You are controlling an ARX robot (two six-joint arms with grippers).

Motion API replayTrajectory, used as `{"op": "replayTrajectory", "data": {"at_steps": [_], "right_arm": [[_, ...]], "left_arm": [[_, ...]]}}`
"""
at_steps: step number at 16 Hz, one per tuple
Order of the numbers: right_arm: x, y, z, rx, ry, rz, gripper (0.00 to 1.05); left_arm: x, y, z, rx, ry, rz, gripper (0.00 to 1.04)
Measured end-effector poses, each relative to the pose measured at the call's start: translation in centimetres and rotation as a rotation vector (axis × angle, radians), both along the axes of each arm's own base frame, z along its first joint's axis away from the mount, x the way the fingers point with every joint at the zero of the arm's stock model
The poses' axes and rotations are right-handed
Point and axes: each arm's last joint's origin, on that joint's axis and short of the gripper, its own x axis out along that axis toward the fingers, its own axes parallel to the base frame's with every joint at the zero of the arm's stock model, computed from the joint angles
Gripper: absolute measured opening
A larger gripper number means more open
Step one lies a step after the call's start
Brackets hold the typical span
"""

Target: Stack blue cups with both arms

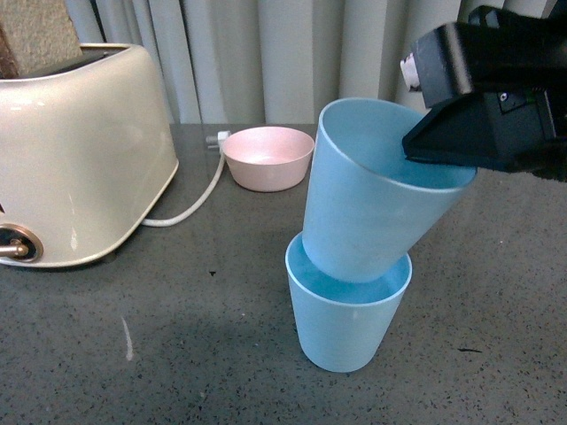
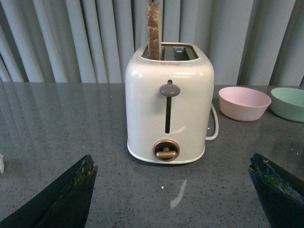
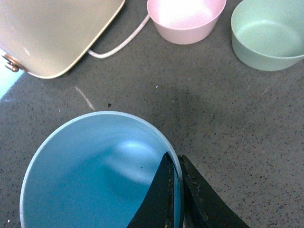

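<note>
Green bowl (image 3: 268,35) hidden behind held cup in front view.

Two blue cups (image 1: 372,199) (image 1: 345,323), two bowls (image 3: 186,19) (image 3: 268,35), one toaster (image 2: 168,104).

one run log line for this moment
phase: nesting | right gripper: shut on tilted light blue plastic cup rim | base in upright light blue cup | left gripper: open, empty

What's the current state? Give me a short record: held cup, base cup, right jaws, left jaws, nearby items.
held cup: upper blue cup, tilted, base partly inside the lower one
base cup: lower blue cup, upright on table
right jaws: right gripper shut on upper cup's rim
left jaws: left gripper open, empty, facing toaster
nearby items: pink bowl, green bowl
</note>
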Motion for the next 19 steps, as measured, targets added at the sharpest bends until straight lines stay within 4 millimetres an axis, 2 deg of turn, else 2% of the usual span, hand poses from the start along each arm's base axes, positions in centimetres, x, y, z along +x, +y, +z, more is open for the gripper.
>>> {"op": "replayTrajectory", "data": {"at_steps": [4, 6, 8, 9, 10, 11, 12, 13, 14, 15, 16, 18, 19], "right_arm": [[0.2, -0.1, -0.8, -0.016, 0.046, 0.002, 0.02], [-0.2, -0.2, -0.1, 0.0, 0.022, 0.005, 0.22], [-0.6, -0.2, 0.3, 0.008, 0.013, 0.013, 0.45], [-0.6, -0.3, 0.5, 0.011, 0.008, 0.005, 0.67], [-0.5, -4.0, 3.6, 0.115, -0.129, -0.172, 0.98], [2.8, -8.3, 4.6, 0.233, -0.432, -0.413, 0.98], [1.8, -10.8, -1.7, 0.069, -0.552, -0.544, 0.71], [0.1, -11.2, -1.1, 0.06, -0.641, -0.552, 0.6], [-3.1, -12.0, -0.8, 0.054, -0.677, -0.536, 0.47], [-7.4, -12.1, -3.1, 0.031, -0.623, -0.537, 0.36], [-10.7, -12.2, -6.3, 0.004, -0.536, -0.532, 0.27], [-12.8, -12.2, -8.9, -0.013, -0.486, -0.53, 0.17], [-13.1, -12.2, -9.2, -0.015, -0.484, -0.529, 0.16]], "left_arm": [[0.0, 0.0, 0.0, 0.0, 0.0, 0.0, 0.98], [0.0, 0.0, 0.0, 0.0, 0.0, 0.0, 0.98], [0.0, 0.0, 0.0, 0.0, 0.0, 0.0, 0.98], [0.0, 0.0, 0.0, 0.0, 0.0, 0.0, 0.98], [0.0, 0.0, 0.0, 0.0, 0.0, 0.0, 0.98], [0.0, 0.0, 0.0, 0.0, -0.004, -0.002, 0.98], [0.0, 0.0, 0.0, 0.0, 0.001, 0.002, 0.98], [0.0, 0.0, 0.0, 0.0, -0.002, 0.002, 0.98], [0.0, 0.0, 0.0, 0.001, 0.0, 0.0, 0.98], [0.0, 0.0, 0.0, 0.0, -0.001, 0.001, 0.98], [0.0, 0.0, 0.0, 0.0, 0.003, 0.002, 0.98], [0.0, 0.0, 0.0, 0.0, 0.002, 0.002, 0.98], [0.0, 0.0, 0.0, 0.0, 0.002, 0.002, 0.98]]}}
